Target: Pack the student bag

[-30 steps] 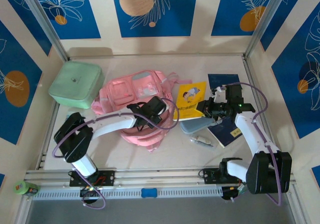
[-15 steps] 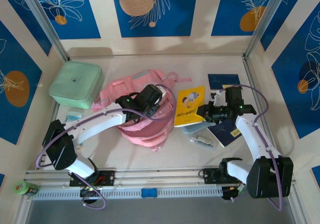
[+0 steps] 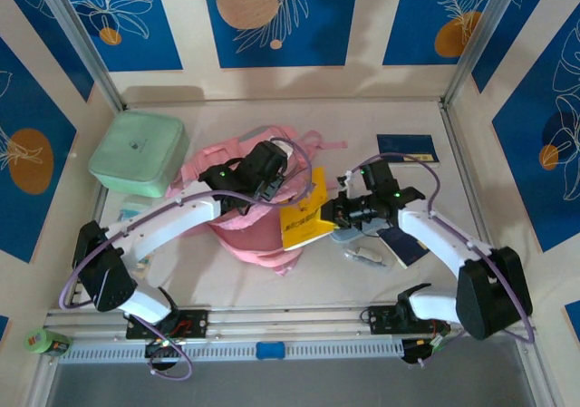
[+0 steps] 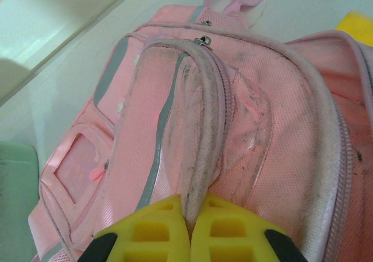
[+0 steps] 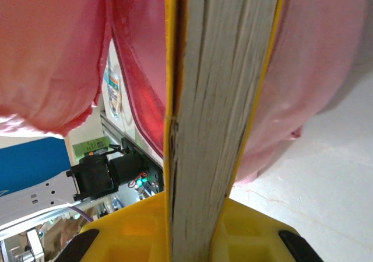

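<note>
The pink student bag [image 3: 243, 230] lies mid-table, its mouth lifted toward the right. My left gripper [image 3: 263, 182] is shut on the bag's zipper rim [image 4: 201, 157], holding it up; the yellow fingers [image 4: 151, 230] pinch the grubby pink edge. My right gripper [image 3: 343, 211] is shut on a yellow book [image 3: 306, 218], held on edge at the bag's opening. In the right wrist view the yellow book's page block [image 5: 215, 128] stands upright between the yellow pads, with pink bag fabric [image 5: 52, 46] on both sides.
A mint-green lidded box [image 3: 139, 152] sits at the back left. A dark blue book [image 3: 406, 146] lies back right, another dark blue book [image 3: 408, 242] under the right arm, with a grey-blue pencil case [image 3: 349, 235] and a small tube [image 3: 367, 256] beside it.
My left gripper has raised the bag's rim and moved back. My right gripper has carried the yellow book leftward, from beside the bag to its opening.
</note>
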